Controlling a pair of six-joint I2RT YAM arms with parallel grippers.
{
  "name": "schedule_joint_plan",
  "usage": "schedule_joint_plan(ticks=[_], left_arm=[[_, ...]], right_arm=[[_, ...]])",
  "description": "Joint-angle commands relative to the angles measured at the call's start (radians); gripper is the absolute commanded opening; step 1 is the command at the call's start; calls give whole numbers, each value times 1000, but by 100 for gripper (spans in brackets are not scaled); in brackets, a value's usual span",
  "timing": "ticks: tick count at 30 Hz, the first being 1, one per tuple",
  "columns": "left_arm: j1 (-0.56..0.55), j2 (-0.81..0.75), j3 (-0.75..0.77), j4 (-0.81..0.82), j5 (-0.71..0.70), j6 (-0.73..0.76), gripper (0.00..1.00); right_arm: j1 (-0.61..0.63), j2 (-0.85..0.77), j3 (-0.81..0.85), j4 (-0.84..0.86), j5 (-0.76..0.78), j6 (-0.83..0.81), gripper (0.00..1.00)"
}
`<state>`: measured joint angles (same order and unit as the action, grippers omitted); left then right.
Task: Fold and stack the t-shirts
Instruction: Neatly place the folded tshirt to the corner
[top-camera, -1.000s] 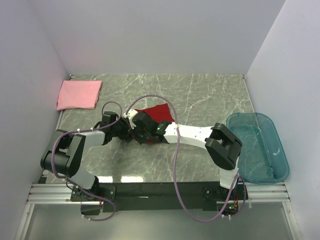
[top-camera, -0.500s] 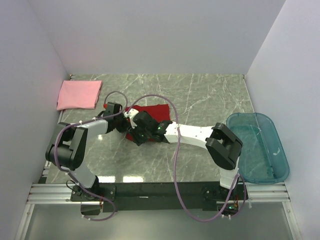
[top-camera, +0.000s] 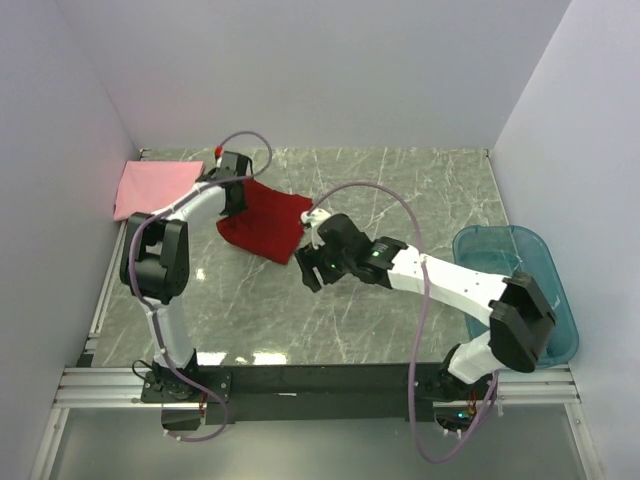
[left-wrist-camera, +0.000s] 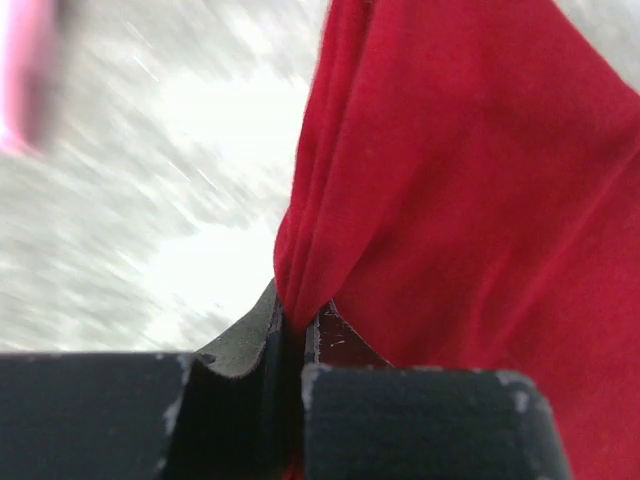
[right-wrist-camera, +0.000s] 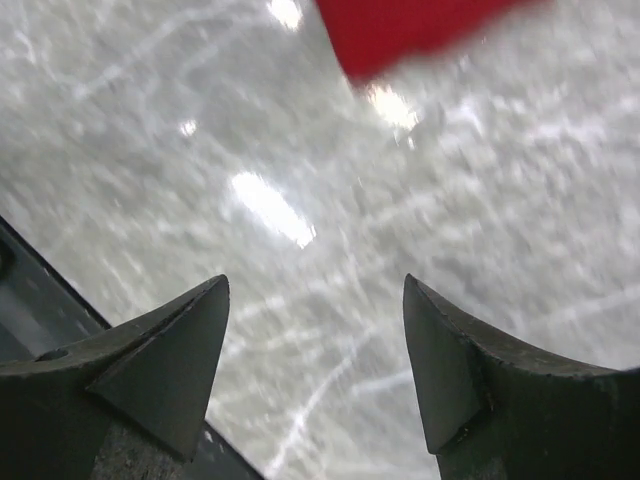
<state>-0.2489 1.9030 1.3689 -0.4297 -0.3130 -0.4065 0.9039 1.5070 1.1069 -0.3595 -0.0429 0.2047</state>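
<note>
The folded deep red t-shirt (top-camera: 263, 222) hangs tilted from my left gripper (top-camera: 235, 190), which is shut on its upper left edge near the back left of the table. In the left wrist view the red t-shirt (left-wrist-camera: 480, 190) is pinched between the gripper (left-wrist-camera: 300, 330) jaws. The light pink t-shirt (top-camera: 150, 185) lies folded at the back left corner, just left of the left gripper. My right gripper (top-camera: 307, 268) is open over bare marble, right of and below the red shirt, nothing between its fingers (right-wrist-camera: 170, 345). A red shirt corner (right-wrist-camera: 400, 30) shows at the top.
A translucent teal bin (top-camera: 515, 290) sits at the right edge of the marble table (top-camera: 400, 190). White walls close in the left, back and right sides. The black rail of the arm bases (top-camera: 300, 380) runs along the near edge.
The right gripper opened, let go of the red shirt and drew back to the right. The left gripper shut on the shirt and carried it up and left toward the pink shirt.
</note>
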Motion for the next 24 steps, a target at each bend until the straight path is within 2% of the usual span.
schedule_joint_plan(ticks=[1, 10, 21, 24], left_arm=[[46, 47, 143, -63, -182, 135, 1], [137, 168, 418, -107, -288, 262, 1], [201, 145, 479, -55, -319, 428, 1], [224, 166, 528, -69, -307, 431, 1]], right_arm=[[-20, -89, -57, -73, 41, 9, 77], [-125, -228, -162, -183, 25, 68, 90], [-165, -192, -105, -274, -23, 38, 92], [-165, -183, -72, -317, -2, 27, 92]])
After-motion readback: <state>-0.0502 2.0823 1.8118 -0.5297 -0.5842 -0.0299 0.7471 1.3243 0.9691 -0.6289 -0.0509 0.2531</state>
